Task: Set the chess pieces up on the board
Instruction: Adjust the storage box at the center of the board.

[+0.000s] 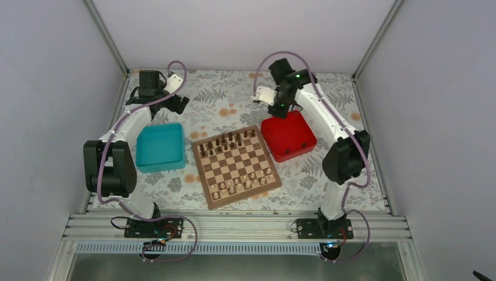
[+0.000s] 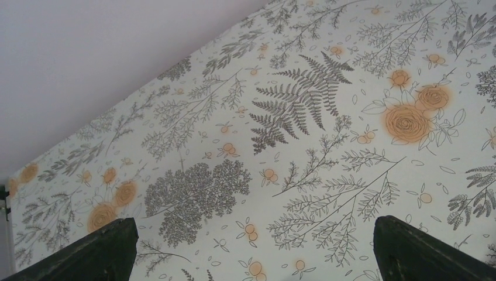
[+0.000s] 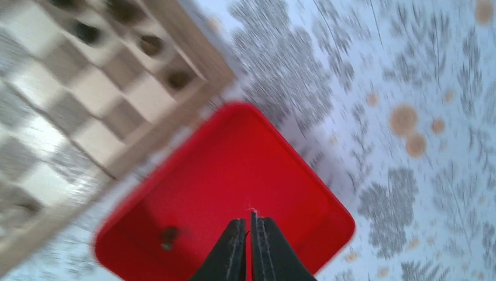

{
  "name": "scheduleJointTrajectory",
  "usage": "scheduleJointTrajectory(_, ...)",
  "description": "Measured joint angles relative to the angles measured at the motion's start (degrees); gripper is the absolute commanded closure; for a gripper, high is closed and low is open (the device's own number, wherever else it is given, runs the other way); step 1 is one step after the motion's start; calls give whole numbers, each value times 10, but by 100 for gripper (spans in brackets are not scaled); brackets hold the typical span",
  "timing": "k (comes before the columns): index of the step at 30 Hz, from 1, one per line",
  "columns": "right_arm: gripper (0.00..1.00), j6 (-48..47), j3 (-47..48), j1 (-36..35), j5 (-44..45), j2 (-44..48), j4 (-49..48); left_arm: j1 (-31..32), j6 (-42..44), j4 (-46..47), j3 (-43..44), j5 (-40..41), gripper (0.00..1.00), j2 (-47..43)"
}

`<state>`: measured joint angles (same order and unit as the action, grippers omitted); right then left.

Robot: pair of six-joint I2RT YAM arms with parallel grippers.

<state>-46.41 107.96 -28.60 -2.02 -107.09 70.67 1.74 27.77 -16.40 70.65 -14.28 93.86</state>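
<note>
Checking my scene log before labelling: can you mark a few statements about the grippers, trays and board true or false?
1. The right gripper hangs above the red tray. True.
2. The left gripper is shut. False: it is wide open.
3. In the top view, the teal tray lies right of the board. False: it lies left of it.
4. A dark chess piece lies in the red tray. True.
</note>
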Motion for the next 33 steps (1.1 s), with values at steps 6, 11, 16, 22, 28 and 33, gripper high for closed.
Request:
scheduleJointTrajectory(6,96,-5,3,110,35,-92,-27,0,0,0,0,-2,0,-18)
scheduleJointTrajectory(11,96,-7,18,154,49,-193,-39,0,-2,0,0,-5,0,-31)
scheduleJointTrajectory(16,96,-7,34,167,56,-231,-52,0,-2,0,0,-7,0,-32)
scheduleJointTrajectory(22,95,-4,57,182,73,-244,-79,0,-2,0,0,-8,0,-32)
scheduleJointTrajectory(28,94,4,72,220,85,-271,-111,0,-2,0,0,-8,0,-32)
scheduleJointTrajectory(33,93,14,72,250,91,-276,-120,0,-2,0,0,-9,0,-32)
